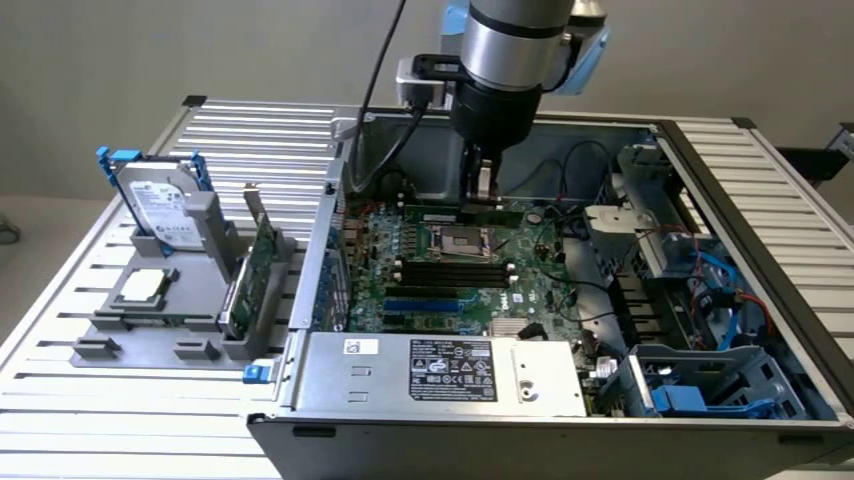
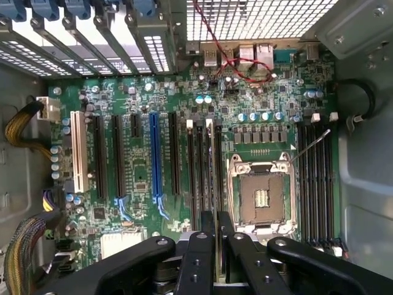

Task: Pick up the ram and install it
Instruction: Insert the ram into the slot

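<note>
My gripper (image 1: pixel 483 195) hangs low inside the open computer case, just over the far part of the green motherboard (image 1: pixel 534 275). In the wrist view its black fingers (image 2: pixel 199 246) are shut on the ram (image 2: pixel 214 166). I see the ram edge-on as a thin pale strip. It runs along the long black slots (image 2: pixel 195 172) beside the empty CPU socket (image 2: pixel 261 196), in line with them. Whether the ram touches a slot I cannot tell.
On the exterior view's left, a grey holder (image 1: pixel 134 340) carries a hard drive (image 1: pixel 160 205), a green expansion card (image 1: pixel 260 270) and a CPU chip (image 1: pixel 144 287). The power supply (image 1: pixel 441 370) fills the case front. Blue cables (image 1: pixel 721 280) and drive bays crowd the right.
</note>
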